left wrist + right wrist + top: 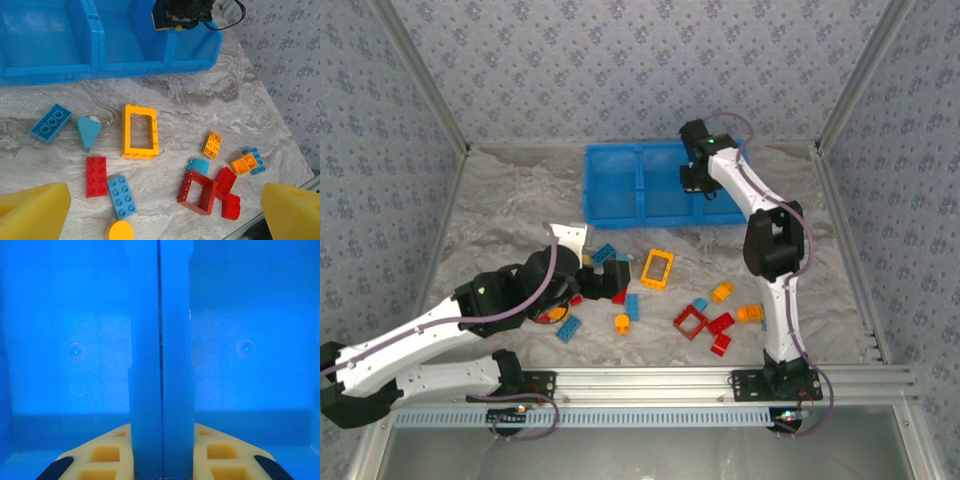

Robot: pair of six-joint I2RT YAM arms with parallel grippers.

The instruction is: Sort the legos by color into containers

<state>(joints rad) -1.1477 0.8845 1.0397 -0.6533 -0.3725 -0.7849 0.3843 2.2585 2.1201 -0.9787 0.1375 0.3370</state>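
The legos lie loose on the marble table: a yellow frame [128, 131], a red frame [186, 186], a red brick [96, 176], a light blue brick [122, 196] and several more. My left gripper [162, 212] hovers open above them, and nothing sits between its yellow fingers [32, 212]. The containers are three compartments of one blue tray [620, 190], and the parts of them I see hold nothing. My right gripper [161, 460] reaches down into the tray. It is shut on the divider wall [161, 365] between the middle and right compartments, one finger on each side.
Metal frame rails run along the table's left, right and near edges [650, 378]. More bricks [570, 325] cluster at the near right [725, 325] and under my left arm. Patterned walls close in the back and sides.
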